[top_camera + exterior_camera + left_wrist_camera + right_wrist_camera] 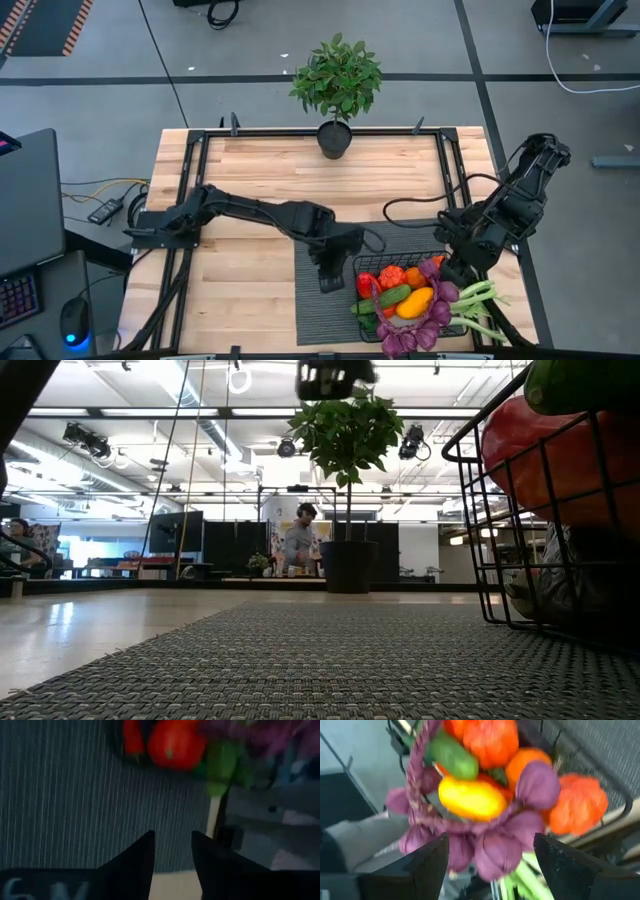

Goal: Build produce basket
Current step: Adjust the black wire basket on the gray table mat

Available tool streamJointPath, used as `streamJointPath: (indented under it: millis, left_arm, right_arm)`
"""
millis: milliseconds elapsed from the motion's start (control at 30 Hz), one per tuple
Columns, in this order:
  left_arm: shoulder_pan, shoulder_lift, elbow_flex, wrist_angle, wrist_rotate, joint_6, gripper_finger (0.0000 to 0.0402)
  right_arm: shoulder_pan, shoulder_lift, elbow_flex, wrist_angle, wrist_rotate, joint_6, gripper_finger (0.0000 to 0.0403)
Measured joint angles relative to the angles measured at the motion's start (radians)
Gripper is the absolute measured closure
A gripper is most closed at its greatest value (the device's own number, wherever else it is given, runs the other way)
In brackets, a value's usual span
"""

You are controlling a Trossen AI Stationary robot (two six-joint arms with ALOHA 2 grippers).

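Observation:
The black wire basket [358, 300] stands on the dark ribbed mat near the table's near right corner, heaped with produce: red pepper [368, 283], green cucumber [394, 295], yellow pepper [415, 302], purple pieces [410, 335]. A white-green leek [480, 300] sticks out over its right side. My left gripper [330, 278] hangs open above the mat [75, 805], just left of the basket, with nothing between its fingers. My right gripper [455, 268] is wide open above the basket's far right corner. In its wrist view the yellow pepper [470, 797] and purple pieces [495, 850] lie beyond its fingers.
A potted green plant [336, 90] stands at the middle of the table's far edge. The mat [320, 310] covers the near middle of the table, and bare wood [240, 290] lies to its left. In the low view the basket's wire wall [480, 530] rises at the right.

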Motion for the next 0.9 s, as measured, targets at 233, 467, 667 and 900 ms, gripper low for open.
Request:
streamJointPath:
  millis: [233, 467, 667, 900]
  left_arm:
    - [-0.012, 0.03, 0.0, -0.036, -0.099, 0.037, 0.0268]
    - [0.004, 0.086, -0.002, -0.028, -0.093, 0.078, 0.0273]
    - [0.004, 0.107, -0.002, -0.011, -0.082, 0.102, 0.0276]
    - [0.014, 0.118, -0.001, 0.083, -0.094, 0.103, 0.0278]
  right_arm:
    - [0.0, 0.0, 0.0, 0.0, 0.065, -0.027, 0.0112]
    - [0.0, -0.004, 0.0, -0.001, 0.049, -0.029, 0.0112]
    - [0.0, -0.008, 0.0, -0.007, 0.043, -0.037, 0.0112]
    - [0.0, -0.01, 0.0, -0.02, 0.044, -0.045, 0.0112]
